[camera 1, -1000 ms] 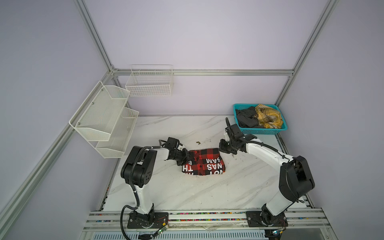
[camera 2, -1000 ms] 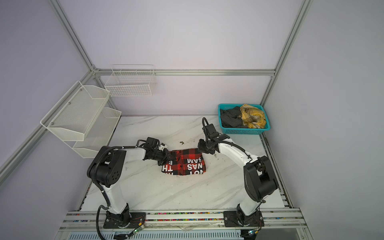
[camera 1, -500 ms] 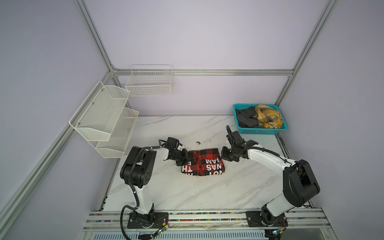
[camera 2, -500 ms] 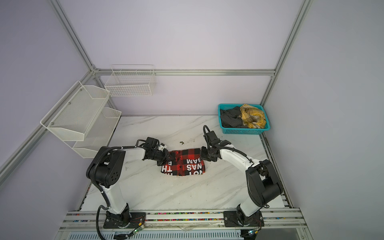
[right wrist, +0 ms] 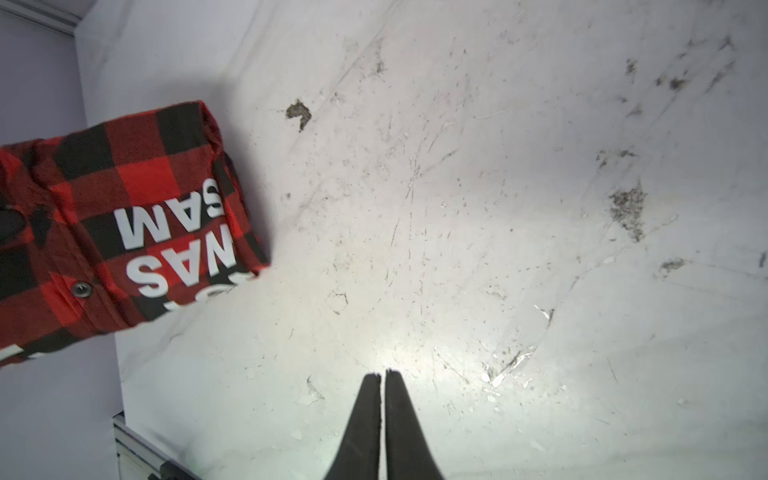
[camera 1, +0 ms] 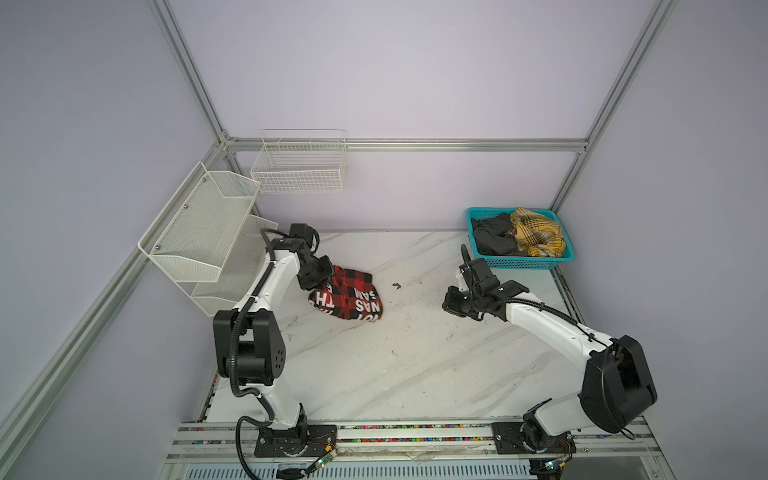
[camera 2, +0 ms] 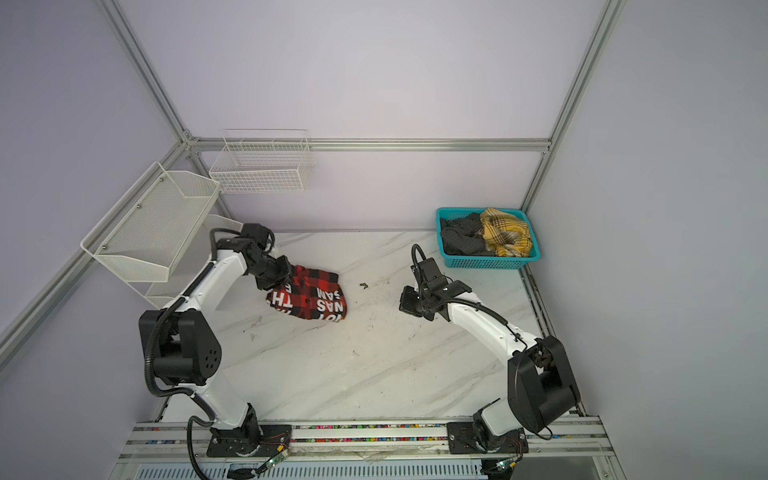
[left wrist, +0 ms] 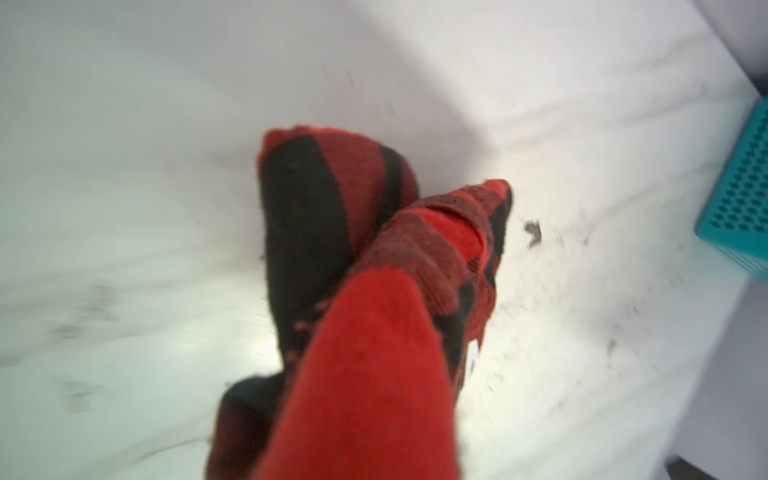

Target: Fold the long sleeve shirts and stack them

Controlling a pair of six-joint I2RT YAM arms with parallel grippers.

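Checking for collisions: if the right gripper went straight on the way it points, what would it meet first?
Probably bare table: the shut right gripper aims at marble, with the shirt off to one side.

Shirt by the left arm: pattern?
The shirt is red-and-black buffalo check with white letters; right wrist view shows it best.

Arms [camera 1: 279, 277] are white with bulky black joints [camera 1: 249, 349] and black cables [camera 1: 266, 249] — the right tool [right wrist: 382, 376] has tapered black fingers [right wrist: 365, 415].
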